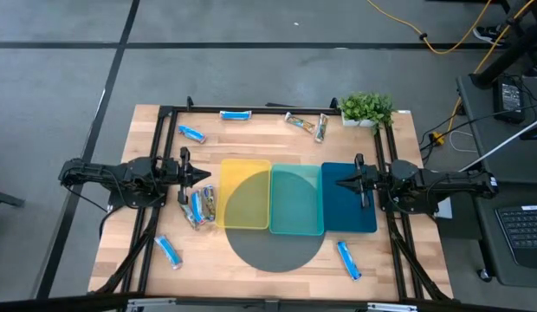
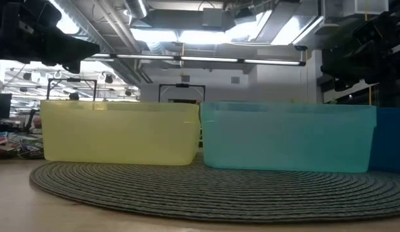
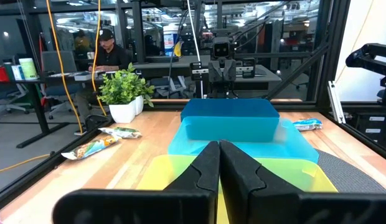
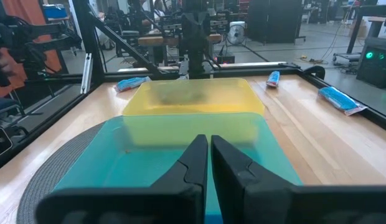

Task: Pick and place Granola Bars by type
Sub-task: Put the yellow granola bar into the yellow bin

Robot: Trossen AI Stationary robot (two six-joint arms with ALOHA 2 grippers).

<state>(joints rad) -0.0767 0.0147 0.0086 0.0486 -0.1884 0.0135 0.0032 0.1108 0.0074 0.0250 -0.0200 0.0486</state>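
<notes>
Wrapped granola bars lie scattered on the wooden table. Blue ones are near the far edge (image 1: pixel 236 114), far left (image 1: pixel 191 133), near left (image 1: pixel 169 251) and near right (image 1: pixel 348 260). Two tan-green ones (image 1: pixel 307 124) lie by the plant. A small pile (image 1: pixel 199 206) lies left of the yellow tray. My left gripper (image 1: pixel 205 176) is shut and hovers at the yellow tray's left edge, just beyond the pile; its shut fingers show in the wrist view (image 3: pixel 219 163). My right gripper (image 1: pixel 341 182) is shut and hovers over the dark blue tray; its fingers (image 4: pixel 208 158) point toward the teal tray.
Three trays stand side by side: yellow and teal on a round grey mat (image 1: pixel 277 251), dark blue (image 1: pixel 351 217) beside it on the wood. A potted plant (image 1: pixel 366 108) stands at the far right corner. A black frame (image 1: pixel 164 113) rims the table. A person (image 3: pixel 109 53) sits beyond it.
</notes>
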